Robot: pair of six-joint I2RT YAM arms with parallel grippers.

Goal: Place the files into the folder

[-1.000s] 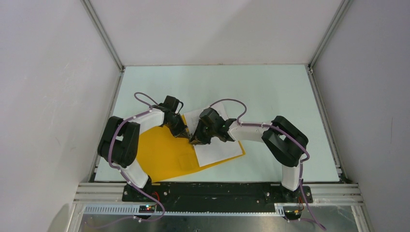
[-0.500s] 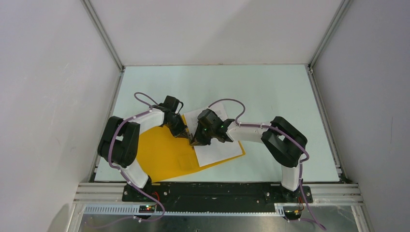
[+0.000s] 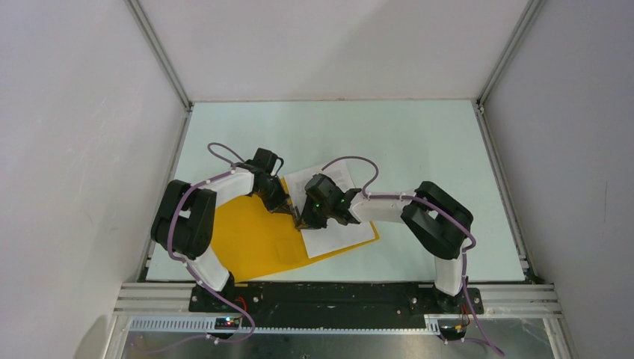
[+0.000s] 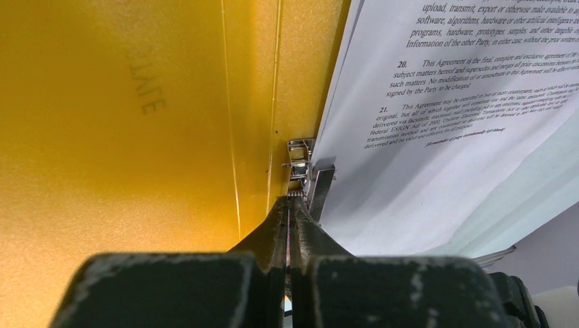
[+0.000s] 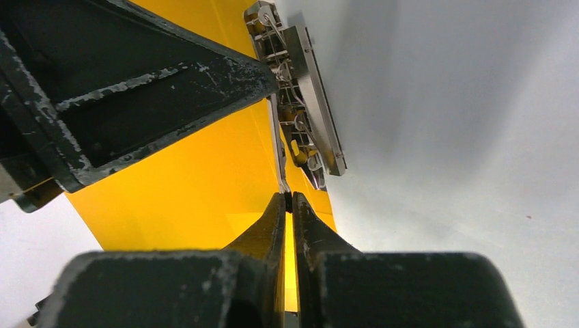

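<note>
files lie on the rt half of the open folder, inner edge just beside the metal clip at the spine. clip's long axis runs approx 12–6 in top view, sheets at its 3 o'clock. right gripper is clenched on a thin strip of the clip. left gripper has fingers pressed together, tips touching the clip's side. prob. bracing; can't tell if it pinches anything. to get clamped, sheets likely need to shift toward 9; rt arm sits on their side.

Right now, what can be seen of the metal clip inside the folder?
The metal clip is shiny silver metal: a flat bar with small springs and a thin lever. It lies on the open orange folder beside the papers. The shut right gripper seems to pinch its lever; the shut left gripper touches it.
</note>
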